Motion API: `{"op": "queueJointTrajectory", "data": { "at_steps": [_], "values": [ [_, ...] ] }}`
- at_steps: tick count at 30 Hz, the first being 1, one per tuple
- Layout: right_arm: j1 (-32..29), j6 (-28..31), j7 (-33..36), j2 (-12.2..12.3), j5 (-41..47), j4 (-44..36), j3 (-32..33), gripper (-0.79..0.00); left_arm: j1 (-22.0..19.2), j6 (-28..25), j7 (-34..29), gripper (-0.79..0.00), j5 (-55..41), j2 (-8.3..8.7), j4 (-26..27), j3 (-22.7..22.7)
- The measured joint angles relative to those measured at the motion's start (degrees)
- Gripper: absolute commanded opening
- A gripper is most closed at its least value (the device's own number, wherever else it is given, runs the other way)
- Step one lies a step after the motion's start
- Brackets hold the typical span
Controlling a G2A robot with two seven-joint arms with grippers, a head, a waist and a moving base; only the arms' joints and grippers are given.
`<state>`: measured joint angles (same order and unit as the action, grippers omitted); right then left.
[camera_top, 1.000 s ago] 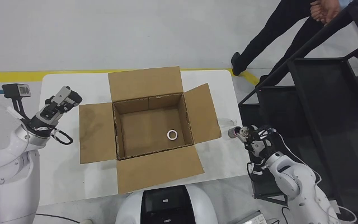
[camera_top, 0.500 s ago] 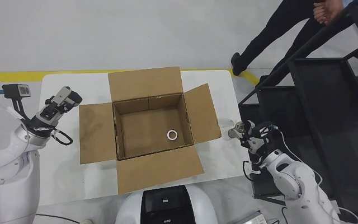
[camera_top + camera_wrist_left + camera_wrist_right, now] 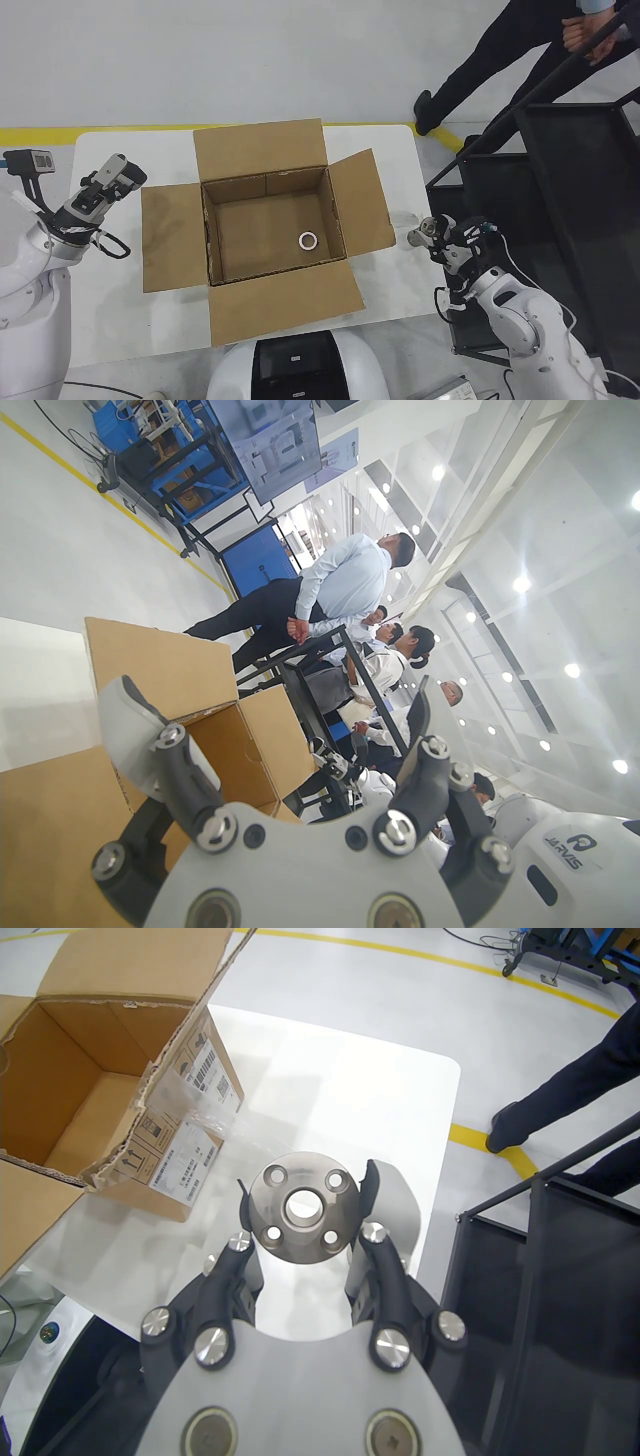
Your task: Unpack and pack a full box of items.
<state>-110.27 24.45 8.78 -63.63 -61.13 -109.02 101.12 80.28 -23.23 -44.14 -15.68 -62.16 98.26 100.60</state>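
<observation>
A pale grey floor [image 3: 300,60] is crossed by a yellow line [image 3: 40,133]. A black rack [image 3: 580,170] is set off the surface's [image 3: 110,300] right edge. Ceiling lights [image 3: 521,584] are lit.

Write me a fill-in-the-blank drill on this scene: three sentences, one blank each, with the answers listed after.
1. The right gripper is shut on a metal flange that has ___ small holes around its centre bore.
2. The small white ring lies ___ the open cardboard box.
3. The left gripper, off to one side of the box, is open and holds ___.

Missing words: four; inside; nothing.
</observation>
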Motion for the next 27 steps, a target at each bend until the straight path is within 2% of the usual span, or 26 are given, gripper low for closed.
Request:
{"op": "queueJointTrajectory", "data": {
  "at_steps": [6,12,18,27],
  "values": [
    [0.45,0.13,-0.49,-0.05,0.56,-0.64,-0.38,-0.785,0.0,0.0,0.0,0.0,0.0,0.0,0.0,0.0],
    [5.13,3.11,-1.15,-0.09,2.6,-5.45,-3.4,-0.785,0.0,0.0,0.0,0.0,0.0,0.0,0.0,0.0],
    [10.57,7.6,1.79,-0.17,2.78,-8.18,-10.72,-0.785,0.0,0.0,0.0,0.0,0.0,0.0,0.0,0.0],
    [17.93,9.85,5.39,-0.87,-1.18,-0.98,-23.52,-0.785,0.0,0.0,0.0,0.0,0.0,0.0,0.0,0.0]
  ]
}}
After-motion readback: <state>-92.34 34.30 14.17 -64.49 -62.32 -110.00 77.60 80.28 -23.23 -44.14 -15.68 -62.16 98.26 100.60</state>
